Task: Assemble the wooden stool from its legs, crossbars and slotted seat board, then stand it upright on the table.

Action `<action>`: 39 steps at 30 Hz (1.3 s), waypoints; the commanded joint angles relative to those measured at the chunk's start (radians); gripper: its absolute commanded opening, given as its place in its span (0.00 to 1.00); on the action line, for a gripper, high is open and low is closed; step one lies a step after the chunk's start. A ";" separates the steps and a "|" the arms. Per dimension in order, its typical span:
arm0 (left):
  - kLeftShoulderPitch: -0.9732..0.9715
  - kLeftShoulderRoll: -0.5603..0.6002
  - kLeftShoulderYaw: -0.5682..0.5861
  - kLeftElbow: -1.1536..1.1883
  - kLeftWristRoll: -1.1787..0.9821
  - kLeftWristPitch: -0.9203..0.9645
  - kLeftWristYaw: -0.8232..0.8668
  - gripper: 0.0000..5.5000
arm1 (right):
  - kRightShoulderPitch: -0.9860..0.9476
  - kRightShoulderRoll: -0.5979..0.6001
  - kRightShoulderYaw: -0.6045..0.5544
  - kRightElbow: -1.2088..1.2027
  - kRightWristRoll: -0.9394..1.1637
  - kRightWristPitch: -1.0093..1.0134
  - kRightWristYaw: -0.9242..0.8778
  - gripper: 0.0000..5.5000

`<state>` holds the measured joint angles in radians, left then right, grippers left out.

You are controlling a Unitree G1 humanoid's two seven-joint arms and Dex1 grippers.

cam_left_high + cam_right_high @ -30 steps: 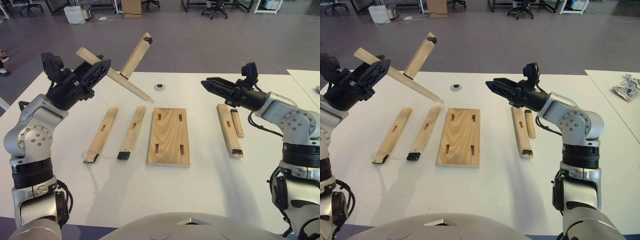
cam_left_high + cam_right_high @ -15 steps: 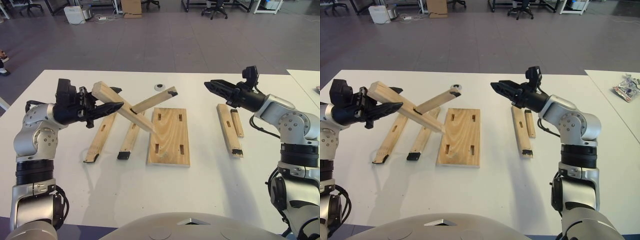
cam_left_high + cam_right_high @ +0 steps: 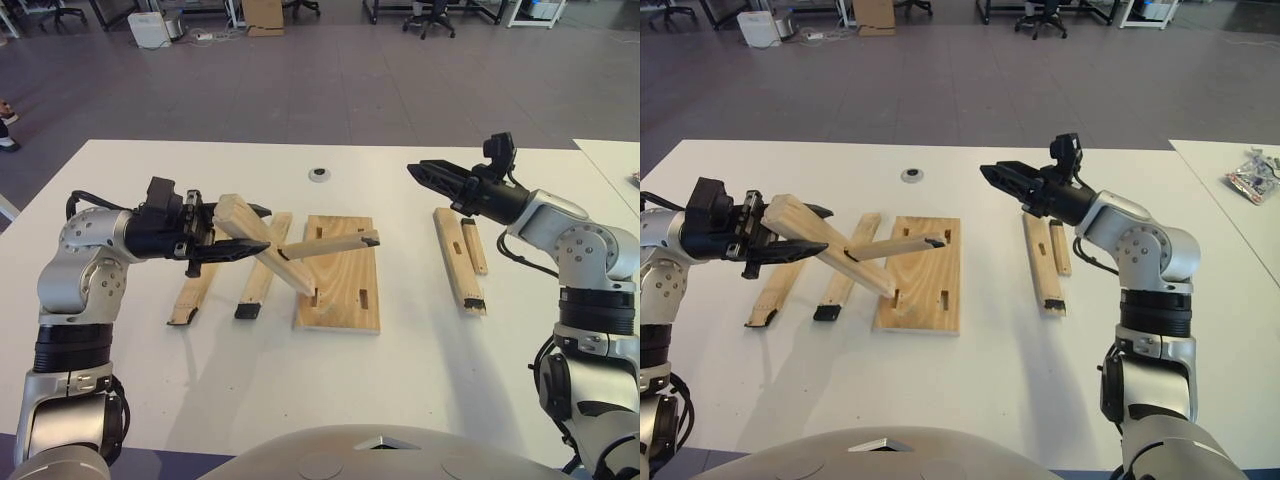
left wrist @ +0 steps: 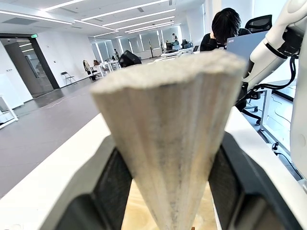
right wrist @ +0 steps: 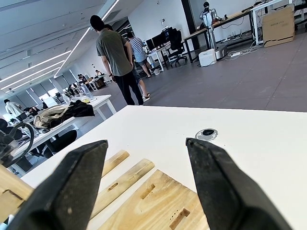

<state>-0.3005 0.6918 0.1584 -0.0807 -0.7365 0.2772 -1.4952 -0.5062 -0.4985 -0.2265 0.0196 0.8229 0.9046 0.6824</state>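
- Holding a leg (image 3: 278, 264) with one crossbar (image 3: 330, 245) already joined, the left tool (image 3: 245, 228) grips tight. The leg is tilted, its lower end at the seat board's (image 3: 345, 285) near-left slot and apparently not seated.
- Right tool (image 3: 418, 168) gapes wide, empty, above the surface (image 3: 450, 370).
- Outstanding — three loose legs (image 3: 205, 265) and a short crossbar (image 3: 474, 245); an early stage.

- The table (image 3: 450, 380) is plain white.
- The slotted seat board (image 3: 338, 272) is honey-coloured wood with wavy darker grain and four dark slots.
- The leg (image 3: 262, 248) in the left gripper (image 3: 255, 230) is pale wood, and the crossbar (image 3: 325, 245) stuck in it is the same wood with a black end.
- The two legs (image 3: 262, 275) lying toward the table's left edge are pale tan with dark tips at their near ends.
- The long leg (image 3: 456, 255) toward the right edge is tan with a black tip, and the short crossbar (image 3: 474, 247) just beside it is tan with a black far end.
- The right gripper (image 3: 420, 172) and the left gripper have matt black fingers.
- The small disc (image 3: 319, 174) near the far edge is grey with a dark centre.
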 commanded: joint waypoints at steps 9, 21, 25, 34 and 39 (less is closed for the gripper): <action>0.028 0.021 -0.026 -0.020 0.016 0.002 -0.018 0.37 | 0.015 0.012 -0.009 -0.028 0.009 0.020 -0.017 0.55; -0.010 -0.005 -0.071 0.080 0.079 -0.066 -0.019 0.37 | 0.032 0.029 -0.014 -0.042 0.010 0.015 -0.025 0.55; -0.006 0.014 -0.106 0.082 0.093 -0.046 -0.042 0.37 | 0.043 0.036 -0.015 -0.052 0.012 0.017 -0.029 0.55; -0.028 0.076 -0.264 -0.085 0.202 0.121 0.129 0.37 | 0.180 0.061 0.022 -0.061 -0.039 0.007 -0.061 0.55; 0.115 0.097 -0.322 -0.115 0.235 0.136 0.201 0.37 | 0.172 0.076 -0.004 -0.061 -0.032 0.006 -0.081 0.55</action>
<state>-0.3092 0.7683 -0.0722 -0.2212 -0.5961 0.3548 -1.3147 -0.3166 -0.4231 -0.2169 -0.0359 0.7862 0.9155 0.6151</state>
